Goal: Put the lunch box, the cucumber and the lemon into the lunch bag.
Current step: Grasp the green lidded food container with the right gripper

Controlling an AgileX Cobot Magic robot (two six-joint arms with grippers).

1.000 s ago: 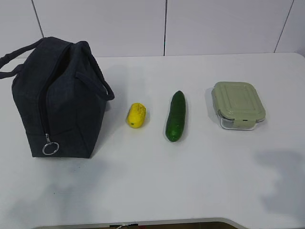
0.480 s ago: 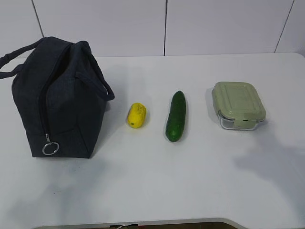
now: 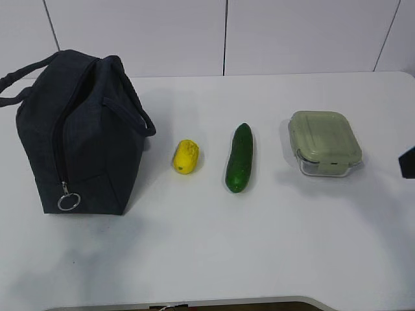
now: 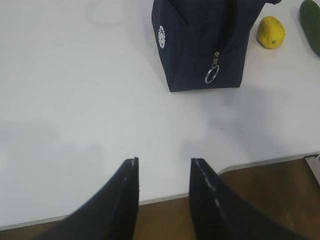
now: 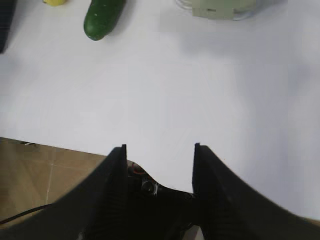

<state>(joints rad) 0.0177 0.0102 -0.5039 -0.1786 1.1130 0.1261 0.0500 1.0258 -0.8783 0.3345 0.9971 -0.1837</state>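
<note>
Lunch box point(image 3: 324, 142) sits at the table's point(image 3: 207, 246) right end, ahead of the right gripper point(image 5: 159, 150) – jaws apart, empty, the nearer arm. Cucumber point(image 3: 239, 157), long axis front-to-back, and lemon point(image 3: 185, 156) lie leftward toward the lunch bag point(image 3: 78, 136); left gripper point(image 4: 162, 165) – apart, empty.

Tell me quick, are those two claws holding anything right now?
Left gripper: open, holding nothing, above bare table.
Right gripper: open, holding nothing, also above bare table.

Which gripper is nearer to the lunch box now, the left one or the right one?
Right. The right gripper hovers just before the lunch box, open. The left gripper is far off, in front of the lunch bag.
</note>
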